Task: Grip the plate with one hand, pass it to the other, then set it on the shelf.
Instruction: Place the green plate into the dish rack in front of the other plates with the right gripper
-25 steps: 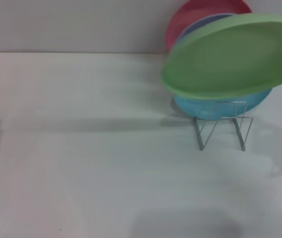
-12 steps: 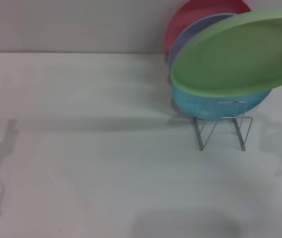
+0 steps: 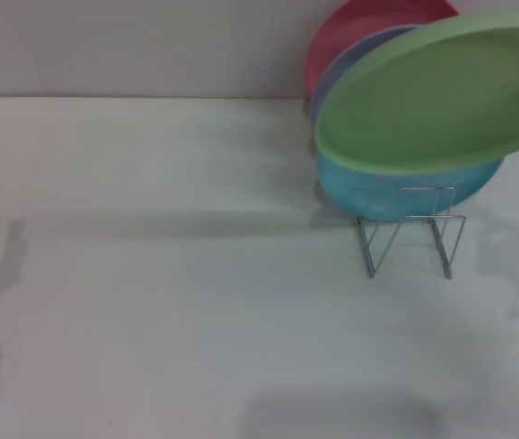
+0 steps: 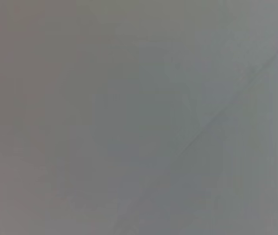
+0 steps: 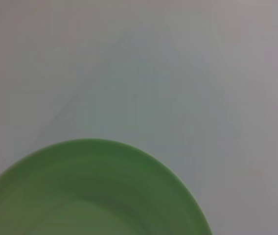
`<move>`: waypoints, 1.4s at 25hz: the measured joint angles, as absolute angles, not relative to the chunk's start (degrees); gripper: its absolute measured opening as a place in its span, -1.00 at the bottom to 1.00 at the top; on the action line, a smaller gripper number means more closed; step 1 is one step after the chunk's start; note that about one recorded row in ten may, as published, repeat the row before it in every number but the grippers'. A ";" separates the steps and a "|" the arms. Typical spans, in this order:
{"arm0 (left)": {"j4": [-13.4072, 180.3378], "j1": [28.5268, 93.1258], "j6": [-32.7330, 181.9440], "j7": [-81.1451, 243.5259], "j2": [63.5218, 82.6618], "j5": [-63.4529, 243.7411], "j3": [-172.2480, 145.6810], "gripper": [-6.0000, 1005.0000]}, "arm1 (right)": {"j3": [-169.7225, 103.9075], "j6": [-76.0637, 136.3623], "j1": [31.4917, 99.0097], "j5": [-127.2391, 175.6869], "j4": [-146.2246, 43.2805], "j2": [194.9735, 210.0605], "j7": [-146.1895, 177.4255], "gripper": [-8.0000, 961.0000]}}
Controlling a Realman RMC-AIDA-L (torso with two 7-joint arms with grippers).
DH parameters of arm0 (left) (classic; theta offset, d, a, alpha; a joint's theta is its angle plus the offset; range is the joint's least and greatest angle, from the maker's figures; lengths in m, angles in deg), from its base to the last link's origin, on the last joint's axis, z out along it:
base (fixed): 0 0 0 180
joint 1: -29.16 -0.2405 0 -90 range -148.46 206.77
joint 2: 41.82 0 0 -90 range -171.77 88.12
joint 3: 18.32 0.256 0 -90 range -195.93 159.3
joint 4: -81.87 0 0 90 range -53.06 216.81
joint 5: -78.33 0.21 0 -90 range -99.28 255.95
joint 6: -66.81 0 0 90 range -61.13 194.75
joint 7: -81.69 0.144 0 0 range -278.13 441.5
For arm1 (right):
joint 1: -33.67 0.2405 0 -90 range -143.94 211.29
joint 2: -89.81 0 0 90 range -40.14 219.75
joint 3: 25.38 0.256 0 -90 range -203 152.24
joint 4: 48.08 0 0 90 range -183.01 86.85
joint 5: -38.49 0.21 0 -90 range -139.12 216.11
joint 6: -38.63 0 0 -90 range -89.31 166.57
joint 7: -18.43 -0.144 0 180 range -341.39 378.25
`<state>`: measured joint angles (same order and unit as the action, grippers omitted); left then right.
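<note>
The light green plate [image 3: 433,96] hangs tilted in the air at the far right of the head view, its right edge cut off by the picture's border. It sits just above and in front of the plates standing in the shelf [image 3: 410,229], a small silver wire rack. The right wrist view shows the plate [image 5: 90,191] close up over the pale table. No gripper or arm shows in any view. What holds the plate is hidden off the right edge. The left wrist view shows only a blank grey surface.
A turquoise-blue plate [image 3: 378,194], a lavender plate [image 3: 335,71] and a pink plate [image 3: 355,27] stand in the rack's rear slots against the back wall. The white table [image 3: 150,293] stretches left and forward, with an arm's shadow at its left edge.
The green plate has shifted slightly right and tilted more upright, uncovering more of the lavender plate. The arm shadow at the table's left edge has grown and moved.
</note>
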<state>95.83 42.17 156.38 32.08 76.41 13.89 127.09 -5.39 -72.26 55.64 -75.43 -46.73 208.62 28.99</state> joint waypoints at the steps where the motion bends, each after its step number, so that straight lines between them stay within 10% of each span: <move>1: 95.83 42.25 156.28 32.03 76.40 13.91 127.08 0.56 | -5.45 -72.15 55.64 -75.51 -47.13 208.62 28.90 -0.95; 35: 96.64 42.72 155.43 31.23 76.69 15.41 128.07 0.56 | -4.86 -68.16 55.65 -75.85 -56.85 208.40 21.25 -0.95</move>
<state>96.64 42.72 155.43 31.23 76.69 15.41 128.07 -4.86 -68.16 55.65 -75.85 -56.85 208.40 21.25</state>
